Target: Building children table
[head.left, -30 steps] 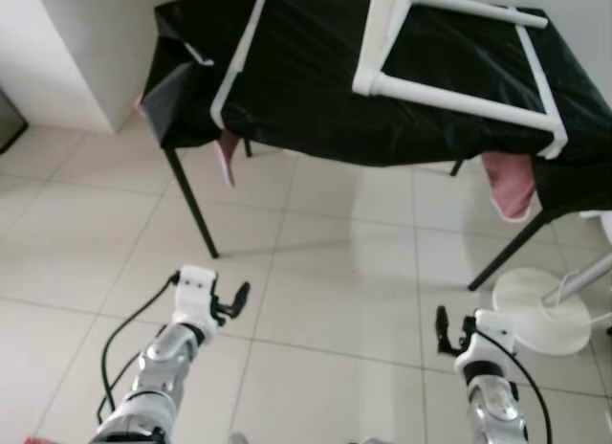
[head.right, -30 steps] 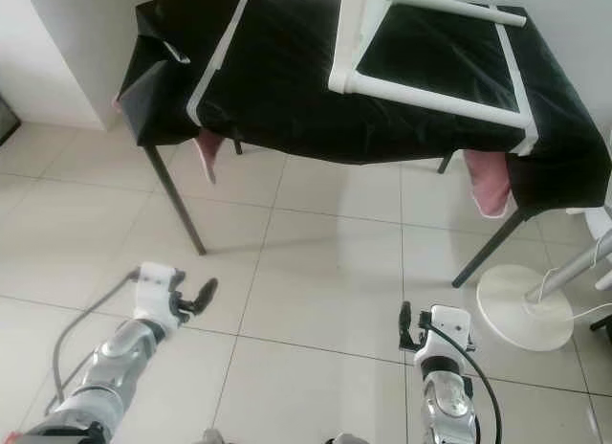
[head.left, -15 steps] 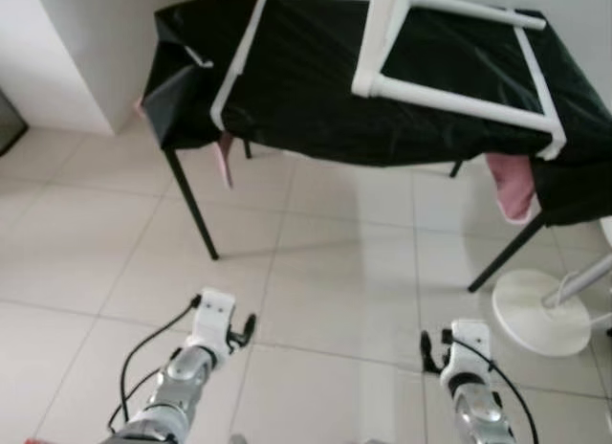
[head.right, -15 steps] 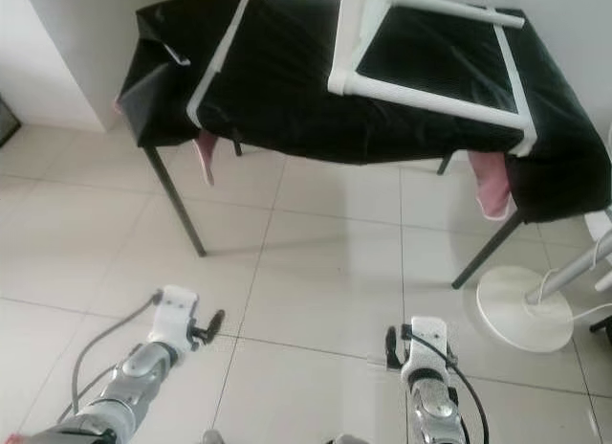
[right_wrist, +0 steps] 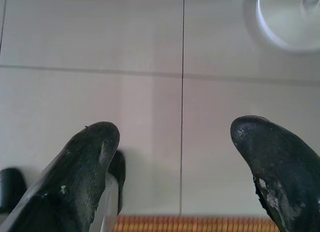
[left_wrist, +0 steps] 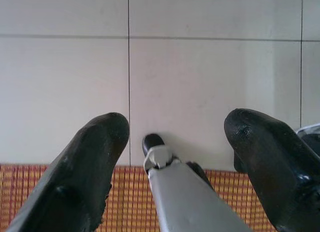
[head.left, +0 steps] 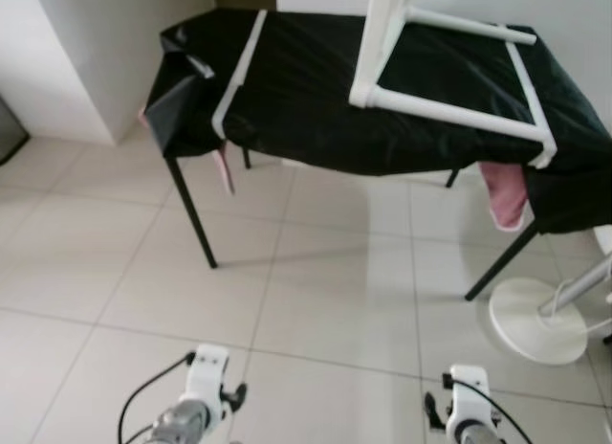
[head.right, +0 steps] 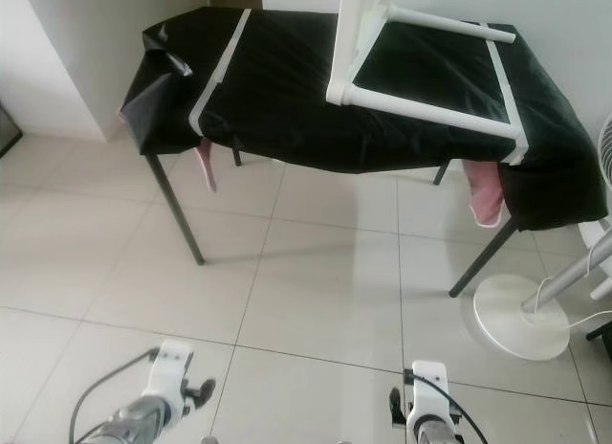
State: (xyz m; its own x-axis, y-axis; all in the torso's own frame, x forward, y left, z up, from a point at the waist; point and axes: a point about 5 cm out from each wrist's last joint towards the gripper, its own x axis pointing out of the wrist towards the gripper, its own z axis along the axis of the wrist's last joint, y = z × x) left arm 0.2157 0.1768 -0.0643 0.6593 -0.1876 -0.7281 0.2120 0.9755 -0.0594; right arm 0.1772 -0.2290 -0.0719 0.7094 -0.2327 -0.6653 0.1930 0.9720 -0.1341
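A white children's table frame point(head.left: 449, 114) lies on its side on a table draped in black cloth point(head.left: 306, 109), with its white top standing on edge. A long strip of white tape runs across the cloth's left side. My two grippers hang low over the tiled floor, well short of the table. The left gripper point(left_wrist: 175, 137) is open and holds nothing; it also sits at the bottom edge of the head view point(head.left: 232, 398). The right gripper point(right_wrist: 175, 137) is open and bare too, seen low in the head view point(head.right: 395, 408).
A white fan stand with a round base point(head.left: 535, 320) stands on the floor by the table's right front leg. Pink cloth point(head.left: 504, 190) hangs under the black cover. A white wall corner point(head.left: 115, 52) rises at the left. An orange woven mat point(left_wrist: 60, 192) lies below the left gripper.
Both arms have dropped toward the bottom of the head views and drawn back. The view has shifted slightly, showing more of the table's far side.
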